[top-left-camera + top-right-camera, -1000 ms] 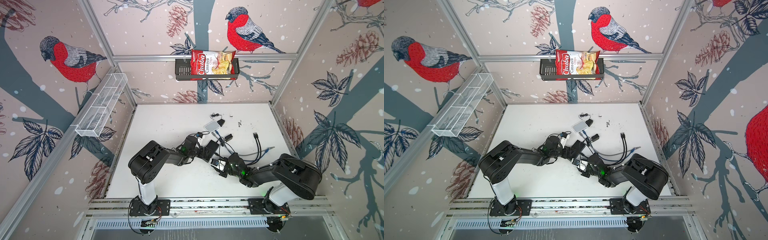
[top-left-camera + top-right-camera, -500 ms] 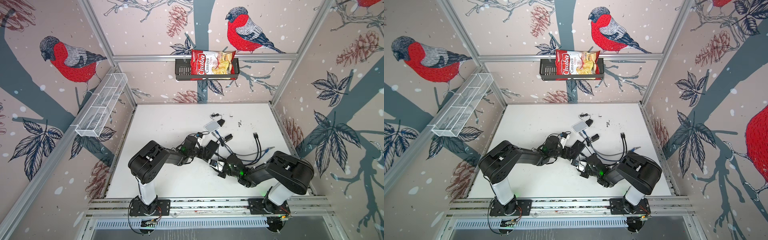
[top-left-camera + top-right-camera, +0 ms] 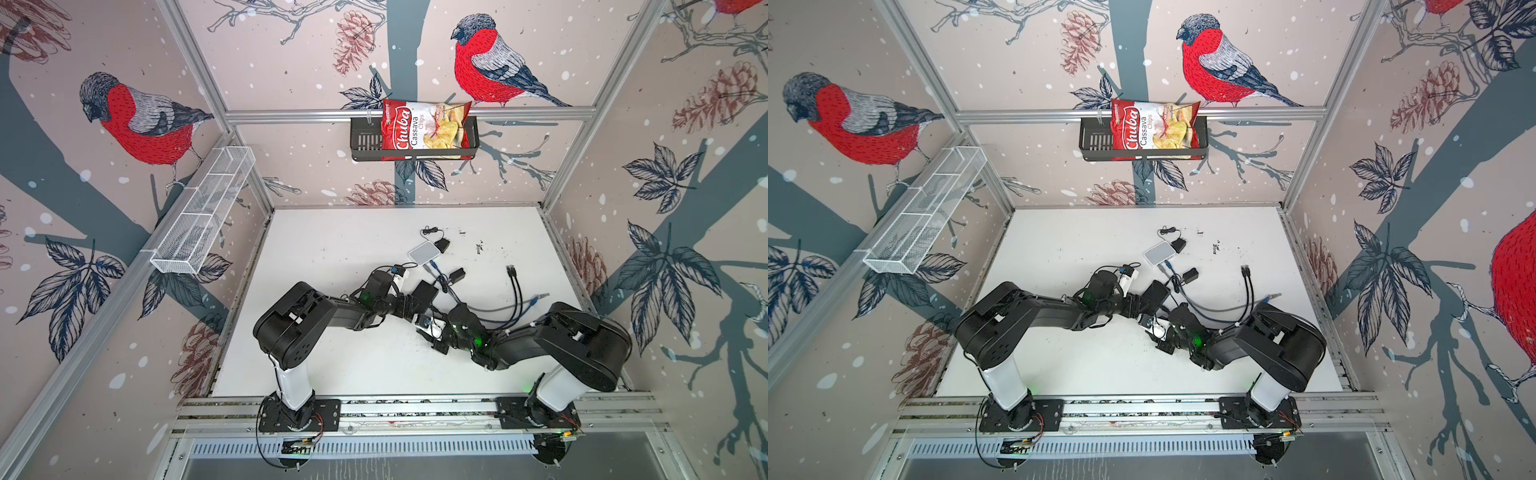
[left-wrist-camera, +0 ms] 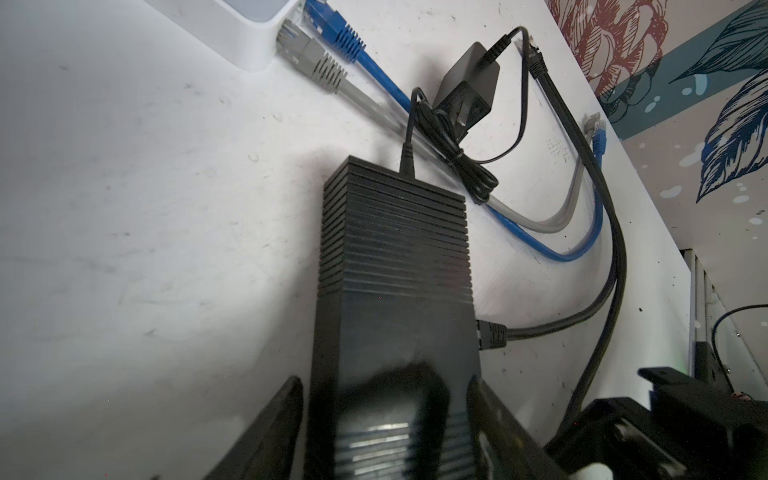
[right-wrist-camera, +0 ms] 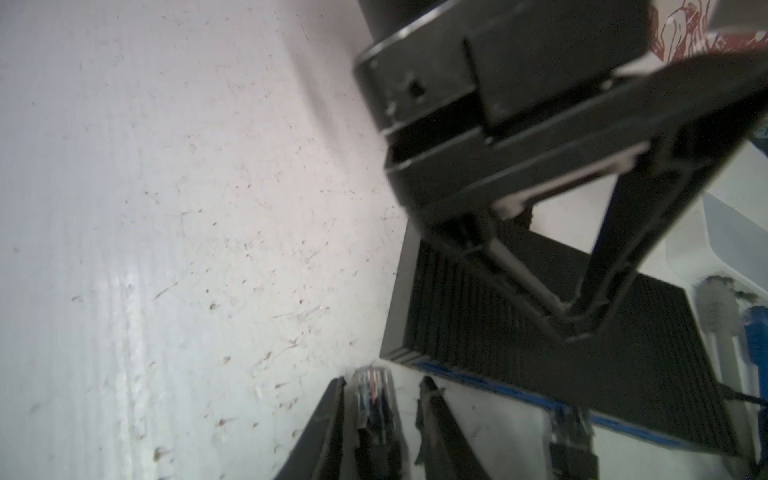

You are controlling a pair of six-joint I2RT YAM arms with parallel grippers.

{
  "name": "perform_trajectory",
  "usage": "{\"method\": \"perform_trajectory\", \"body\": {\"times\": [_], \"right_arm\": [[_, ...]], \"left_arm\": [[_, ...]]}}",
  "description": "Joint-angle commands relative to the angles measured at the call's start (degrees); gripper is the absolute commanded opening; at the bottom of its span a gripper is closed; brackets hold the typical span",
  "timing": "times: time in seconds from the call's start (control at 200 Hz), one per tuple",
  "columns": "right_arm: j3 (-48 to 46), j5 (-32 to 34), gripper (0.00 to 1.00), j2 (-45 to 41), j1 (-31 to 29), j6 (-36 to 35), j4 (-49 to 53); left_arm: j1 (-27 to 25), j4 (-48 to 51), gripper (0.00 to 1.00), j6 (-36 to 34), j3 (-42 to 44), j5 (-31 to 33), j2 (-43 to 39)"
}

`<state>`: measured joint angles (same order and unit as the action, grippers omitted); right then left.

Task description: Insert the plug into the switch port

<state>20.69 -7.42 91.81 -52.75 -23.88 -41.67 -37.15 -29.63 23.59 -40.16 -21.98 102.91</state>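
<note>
The right gripper (image 5: 381,384) had its fingers (image 5: 328,419) a little apart around the plug (image 5: 372,390). The plug leaned on one finger with a gap by the other, so I cannot tell if it was squeezed. Its tip was just beside a corner of the black switch (image 5: 465,328), not in a hole. The left gripper (image 4: 384,380) hugged the switch from both sides. All this sat near the middle in both top views. In the last second the right arm (image 3: 582,345) only wiggled a little, so the plug likely still needed lining up and pushing in.
</note>
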Motion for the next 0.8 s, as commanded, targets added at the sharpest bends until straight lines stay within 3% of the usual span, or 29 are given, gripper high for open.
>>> {"method": "perform_trajectory", "body": {"times": [0.0,0.29,0.555,0.795], "right_arm": [[2.72,0.22,0.34,-2.43,0.39,1.82,9.39],[9.01,-1.95,0.35,-10.19,0.99,-2.90,21.86],[14.11,1.98,0.33,-10.38,1.46,-21.04,40.83],[11.18,-3.12,0.33,-12.58,1.70,-21.70,40.19]], "left_arm": [[0.36,4.11,0.63,-0.82,0.17,0.36,-0.31],[1.42,3.88,0.63,-1.66,0.29,-0.58,-0.17],[2.09,7.44,0.63,-4.28,-1.30,-0.09,0.01],[2.17,7.39,0.63,-4.77,-1.23,-0.49,-0.16]]}}
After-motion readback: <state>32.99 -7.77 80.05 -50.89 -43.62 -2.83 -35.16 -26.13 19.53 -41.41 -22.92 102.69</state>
